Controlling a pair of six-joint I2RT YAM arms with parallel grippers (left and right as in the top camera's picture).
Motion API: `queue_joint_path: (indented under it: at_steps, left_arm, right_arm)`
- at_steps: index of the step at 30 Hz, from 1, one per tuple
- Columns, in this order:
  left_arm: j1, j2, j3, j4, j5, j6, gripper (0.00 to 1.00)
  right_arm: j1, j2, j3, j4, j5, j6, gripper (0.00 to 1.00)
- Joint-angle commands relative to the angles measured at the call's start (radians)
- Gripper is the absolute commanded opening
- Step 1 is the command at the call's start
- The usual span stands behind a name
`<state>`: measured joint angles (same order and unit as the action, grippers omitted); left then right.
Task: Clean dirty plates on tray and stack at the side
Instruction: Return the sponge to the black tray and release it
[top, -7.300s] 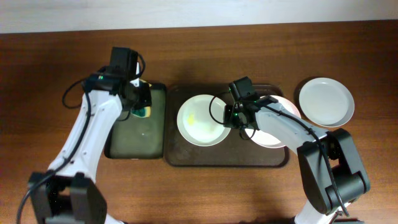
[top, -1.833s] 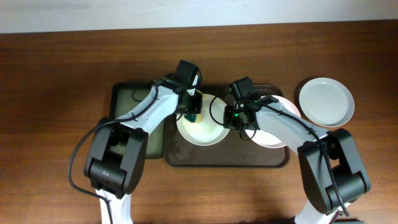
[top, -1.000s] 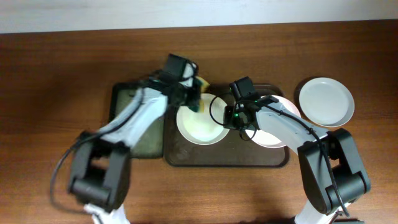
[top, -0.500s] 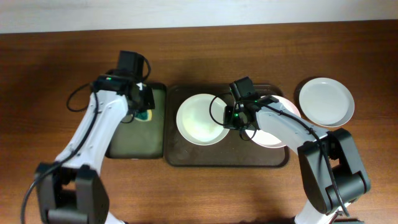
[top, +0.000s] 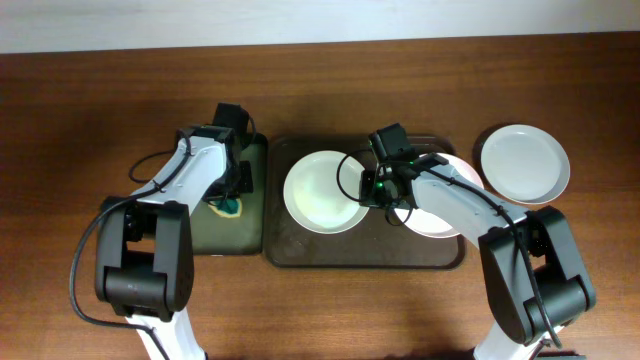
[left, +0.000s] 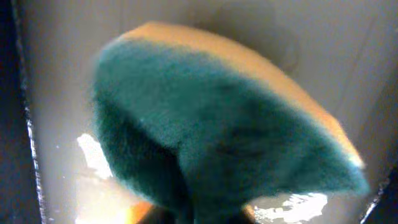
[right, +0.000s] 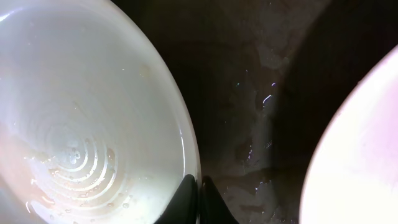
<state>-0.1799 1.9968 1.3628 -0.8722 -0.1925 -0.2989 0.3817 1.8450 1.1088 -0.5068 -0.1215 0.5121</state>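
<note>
Two white plates lie on the dark brown tray (top: 300, 255). The left plate (top: 320, 195) looks wet with no smear; in the right wrist view (right: 81, 124) it shows water rings. My right gripper (top: 373, 190) is shut on its right rim, fingers either side of the edge (right: 199, 186). The second plate (top: 445, 215) lies partly under my right arm, and its edge shows at the right of the right wrist view (right: 367, 155). A third plate (top: 525, 163) sits on the table to the right. My left gripper (top: 233, 190) is letting go of a green and yellow sponge (left: 211, 137) over the green tray (top: 205, 235).
The narrow dark green tray lies directly left of the brown tray, and its wet floor shows around the sponge (left: 56, 74). The brown tray's floor (right: 249, 93) is wet between the two plates. Bare wooden table (top: 100, 300) surrounds both trays.
My left arm carried the sponge off the left plate and back over the green tray. The yellowish smear on that plate is gone. My right arm has not moved.
</note>
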Motion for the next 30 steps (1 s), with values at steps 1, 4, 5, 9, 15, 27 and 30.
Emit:
queue_joint_path:
  at_steps: [1, 4, 5, 9, 15, 27, 30]
  left_arm:
    - [0.016, 0.002, 0.013, -0.017, -0.026, 0.005, 0.67]
    - [0.033, -0.002, 0.038, -0.050, -0.025, 0.005, 0.78]
    - [0.036, -0.005, 0.046, -0.061, -0.025, 0.005, 0.79]
    - [0.040, -0.025, 0.103, -0.113, -0.021, 0.005, 0.81]
    - [0.040, -0.146, 0.198, -0.191, 0.031, 0.000, 0.82]
    - [0.043, -0.355, 0.205, -0.178, 0.042, -0.006, 1.00]
    - [0.043, -0.355, 0.205, -0.177, 0.042, -0.006, 1.00]
  right_arm:
    - [0.011, 0.008, -0.006, -0.002, -0.005, -0.010, 0.04]
    - [0.011, 0.008, -0.006, -0.001, -0.005, -0.010, 0.04]
    - [0.011, 0.008, -0.006, -0.001, -0.005, -0.010, 0.04]
    - [0.011, 0.008, -0.006, -0.002, -0.005, -0.010, 0.04]
    - [0.011, 0.008, -0.006, -0.003, -0.005, -0.010, 0.08]
    - [0.011, 0.008, -0.006, -0.017, -0.002, -0.010, 0.22]
    - [0.011, 0.008, -0.006, -0.016, -0.001, -0.010, 0.23]
